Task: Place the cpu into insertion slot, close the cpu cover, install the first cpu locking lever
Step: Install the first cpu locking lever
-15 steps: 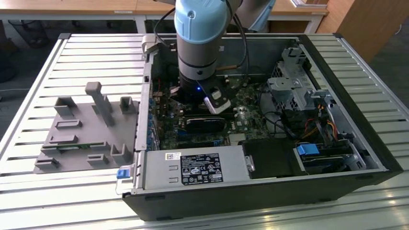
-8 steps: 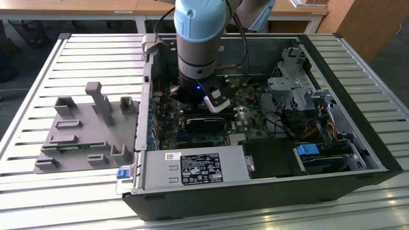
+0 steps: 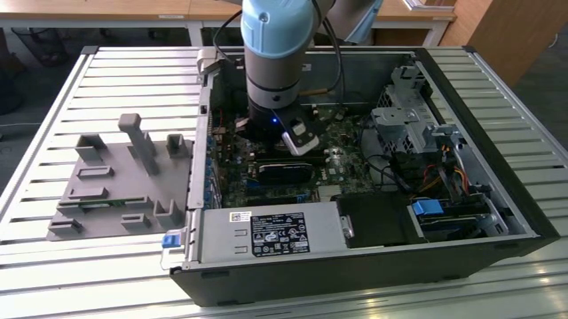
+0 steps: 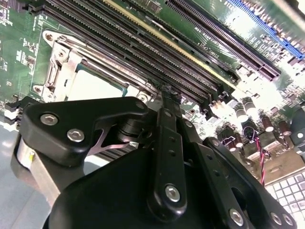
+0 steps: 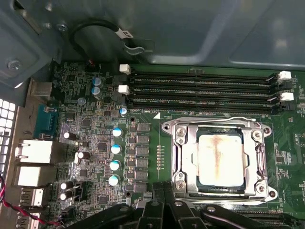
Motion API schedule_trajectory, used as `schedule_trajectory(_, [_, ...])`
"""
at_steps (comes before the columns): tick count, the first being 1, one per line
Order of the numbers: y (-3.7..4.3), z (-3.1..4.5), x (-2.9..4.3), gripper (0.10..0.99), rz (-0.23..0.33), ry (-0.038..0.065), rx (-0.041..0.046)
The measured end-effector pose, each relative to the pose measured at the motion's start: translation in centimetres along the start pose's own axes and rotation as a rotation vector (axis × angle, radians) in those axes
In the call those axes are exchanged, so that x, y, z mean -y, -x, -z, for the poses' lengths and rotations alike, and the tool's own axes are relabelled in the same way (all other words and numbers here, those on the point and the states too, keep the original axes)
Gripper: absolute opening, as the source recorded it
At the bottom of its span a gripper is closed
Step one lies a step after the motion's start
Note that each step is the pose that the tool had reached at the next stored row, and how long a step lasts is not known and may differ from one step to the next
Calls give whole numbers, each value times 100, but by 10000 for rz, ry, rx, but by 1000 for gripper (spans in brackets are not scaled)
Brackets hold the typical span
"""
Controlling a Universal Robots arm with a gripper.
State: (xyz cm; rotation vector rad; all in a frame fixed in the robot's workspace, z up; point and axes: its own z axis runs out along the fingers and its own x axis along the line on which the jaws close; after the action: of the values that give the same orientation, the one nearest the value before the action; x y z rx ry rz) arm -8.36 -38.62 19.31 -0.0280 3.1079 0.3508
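Gripper (image 4: 164,98) of mine is down inside the open computer case (image 3: 497,219), over the green motherboard (image 5: 86,138). Fingers (image 4: 167,143) are pressed together, narrow, nothing held between them; their black tips show near the socket's edge in both wrist views. In the exterior view my arm (image 3: 275,53) drops from twelve o'clock into the case middle.

Chip (image 5: 220,160) sits in the socket (image 5: 178,162), silver-tan top with a brownish streak down the middle. Metal cover frame (image 5: 217,125) lies flat over it, chip showing through the window. In the second wrist view the chip (image 4: 93,86) and cover frame (image 4: 59,62) sit just beyond my fingertips. Whether a locking lever is latched, I cannot tell.

Long black memory slots (image 5: 205,90) run just beside the socket, white clips at their ends. Small capacitors with blue tops (image 5: 116,150) stand beside the socket's other side. In the exterior view a grey parts holder (image 3: 116,179) rests on the slatted table (image 3: 53,266) at nine o'clock of the case, well apart from my arm.
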Motion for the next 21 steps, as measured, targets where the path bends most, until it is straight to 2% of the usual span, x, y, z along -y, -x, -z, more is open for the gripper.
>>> schedule_trajectory(21, [-28, -13, -56, 106, 0, 36, 2])
